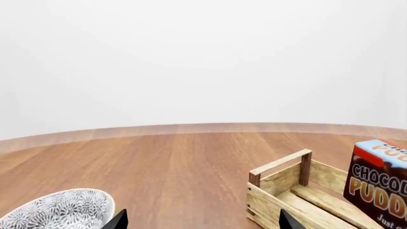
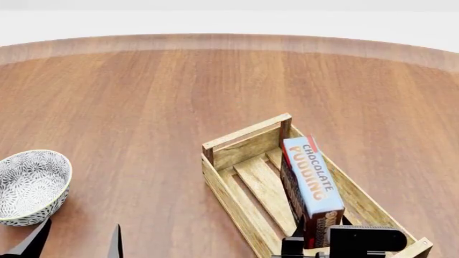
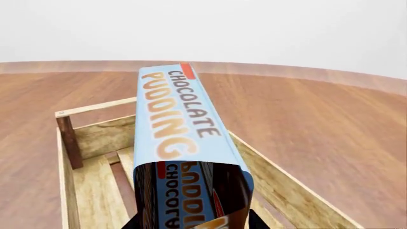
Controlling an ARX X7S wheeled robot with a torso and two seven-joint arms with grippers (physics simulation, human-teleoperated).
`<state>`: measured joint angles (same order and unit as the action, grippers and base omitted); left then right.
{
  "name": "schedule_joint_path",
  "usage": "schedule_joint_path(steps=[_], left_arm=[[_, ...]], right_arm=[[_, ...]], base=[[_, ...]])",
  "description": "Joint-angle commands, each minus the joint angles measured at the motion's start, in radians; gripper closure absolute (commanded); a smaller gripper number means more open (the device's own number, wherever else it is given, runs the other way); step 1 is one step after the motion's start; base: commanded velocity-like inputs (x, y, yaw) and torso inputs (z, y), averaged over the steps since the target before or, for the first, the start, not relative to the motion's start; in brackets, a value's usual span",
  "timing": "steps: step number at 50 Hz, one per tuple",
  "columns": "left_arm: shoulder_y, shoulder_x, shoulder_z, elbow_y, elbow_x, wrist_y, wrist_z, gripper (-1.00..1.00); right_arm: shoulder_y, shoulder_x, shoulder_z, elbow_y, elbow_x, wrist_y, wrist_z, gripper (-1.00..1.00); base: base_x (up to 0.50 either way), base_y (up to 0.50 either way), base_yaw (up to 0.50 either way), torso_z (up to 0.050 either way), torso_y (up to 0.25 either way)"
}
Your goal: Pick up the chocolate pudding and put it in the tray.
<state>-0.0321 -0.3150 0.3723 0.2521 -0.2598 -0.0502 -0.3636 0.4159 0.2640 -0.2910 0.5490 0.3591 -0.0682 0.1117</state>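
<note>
We see the chocolate pudding (image 2: pixel 310 180) held over the tray (image 2: pixel 237 201), which lies aslant toward the near right part of the tabletop (image 2: pixel 143 97). The carton stands on a long narrow side, lengthwise along the tray and close to its right wall, its light blue face turned up. The right hand (image 2: pixel 315 248) pinches the carton's near end, the fingers pressed against its dark sides; we judge that this end grip is what lets the carton go down between the tray's walls without the fingers fouling them. Whether the carton's underside already touches the slats we cannot tell. The left hand (image 2: pixel 75 242) hangs spread and empty near the tabletop's near left edge, just beside the patterned bowl (image 2: pixel 29 183), seemingly parked out of the way. What remains, in our judgement, is to settle the carton and let go.
</note>
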Motion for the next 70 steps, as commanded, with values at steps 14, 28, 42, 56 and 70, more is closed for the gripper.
schedule_joint_path(steps=[14, 28, 42, 56, 70], left_arm=[[-0.002, -0.003, 0.007, -0.006, -0.003, 0.011, -0.004, -1.00], [-0.006, -0.008, 0.011, 0.005, -0.006, 0.000, -0.009, -1.00], [-0.008, -0.011, 0.011, 0.011, -0.009, -0.001, -0.015, -1.00], [-0.009, -0.032, 0.010, 0.110, -0.012, -0.051, -0.040, -1.00], [0.006, -0.067, 0.019, 0.268, 0.011, -0.121, -0.078, -1.00]], right_arm=[[0.009, -0.003, 0.007, 0.026, -0.026, -0.013, 0.005, -1.00], [0.010, 0.000, 0.006, 0.020, -0.025, -0.010, 0.014, -1.00], [0.000, 0.007, 0.011, -0.008, -0.014, -0.004, 0.022, -1.00], [-0.109, 0.074, 0.025, -0.349, 0.028, 0.088, 0.085, -1.00], [-0.202, 0.155, 0.040, -0.743, 0.062, 0.195, 0.171, -1.00]], base=[[0.00, 0.00, 0.00, 0.000, 0.000], [0.00, 0.00, 0.00, 0.000, 0.000], [0.00, 0.00, 0.00, 0.000, 0.000], [0.00, 0.00, 0.00, 0.000, 0.000], [0.00, 0.00, 0.00, 0.000, 0.000]])
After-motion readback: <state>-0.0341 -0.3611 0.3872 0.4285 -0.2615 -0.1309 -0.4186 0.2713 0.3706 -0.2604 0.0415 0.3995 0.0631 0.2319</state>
